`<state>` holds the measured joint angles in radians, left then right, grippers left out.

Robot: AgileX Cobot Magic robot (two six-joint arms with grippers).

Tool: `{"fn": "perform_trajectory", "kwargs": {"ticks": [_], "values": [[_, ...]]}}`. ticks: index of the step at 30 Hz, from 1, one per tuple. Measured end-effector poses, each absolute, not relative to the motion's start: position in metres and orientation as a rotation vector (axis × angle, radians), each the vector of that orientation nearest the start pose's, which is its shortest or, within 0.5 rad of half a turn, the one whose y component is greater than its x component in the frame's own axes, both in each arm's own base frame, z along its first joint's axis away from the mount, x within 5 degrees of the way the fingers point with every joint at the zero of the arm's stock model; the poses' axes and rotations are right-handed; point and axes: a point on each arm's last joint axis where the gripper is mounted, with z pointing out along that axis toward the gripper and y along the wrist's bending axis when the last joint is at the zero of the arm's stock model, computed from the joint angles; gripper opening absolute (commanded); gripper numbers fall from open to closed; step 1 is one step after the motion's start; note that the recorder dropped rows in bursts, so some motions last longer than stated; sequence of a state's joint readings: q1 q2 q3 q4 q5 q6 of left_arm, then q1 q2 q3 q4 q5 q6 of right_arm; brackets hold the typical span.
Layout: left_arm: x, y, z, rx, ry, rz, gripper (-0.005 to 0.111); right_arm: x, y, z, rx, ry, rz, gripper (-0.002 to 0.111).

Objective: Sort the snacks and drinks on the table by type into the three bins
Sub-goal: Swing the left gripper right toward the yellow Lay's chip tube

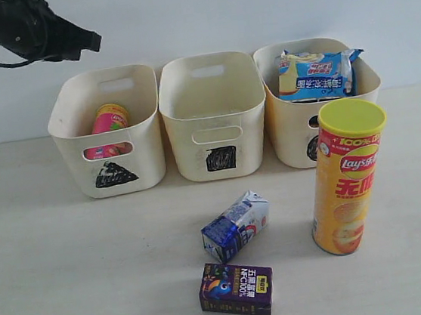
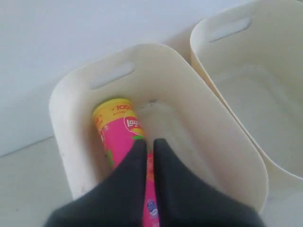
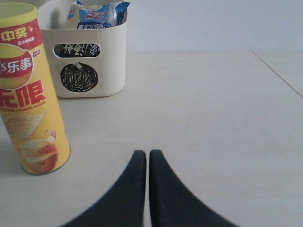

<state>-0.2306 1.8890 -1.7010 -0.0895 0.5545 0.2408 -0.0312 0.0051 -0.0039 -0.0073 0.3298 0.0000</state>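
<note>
We read the exterior view as a clock face centred on the table.

Bins: three cream tubs stand in a row, touching or nearly so. The triangle bin is at 10 o'clock, the square bin at 12 and the circle bin at 2.

Contents: the pink tube lies tilted inside the triangle bin, its yellow lid end toward the rear wall. The blue-white bag sits in the circle bin and rises above its rim. We see nothing in the square bin.

Loose items: the yellow tube stands upright at 4 o'clock, just in front of the circle bin. The blue-and-white carton lies tipped at 6 o'clock. The purple box lies flat just in front of it, also at 6 o'clock, close to the carton but apart from it.

Left gripper: jaws together, nothing between them. It hangs over the triangle bin, above the pink tube and clear of it. Its arm shows at 10 o'clock, above the bins.

Right gripper: jaws together, empty, low over bare table. The yellow tube and circle bin are ahead of it, apart from it.
</note>
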Motion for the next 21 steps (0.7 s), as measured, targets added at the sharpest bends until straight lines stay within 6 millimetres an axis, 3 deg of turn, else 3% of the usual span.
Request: {"fn": "perform_trajectory", "kwargs": {"ticks": [9,21], "values": [[0.387,-0.101,0.304,0.419,1.987,-0.082,0.004,0.054,-0.002,0.184,0.024,1.815,-0.029,0.0],[0.331,-0.161,0.277,0.676,1.704,-0.086,0.004,0.054,-0.002,0.184,0.024,1.815,-0.029,0.0]]}}
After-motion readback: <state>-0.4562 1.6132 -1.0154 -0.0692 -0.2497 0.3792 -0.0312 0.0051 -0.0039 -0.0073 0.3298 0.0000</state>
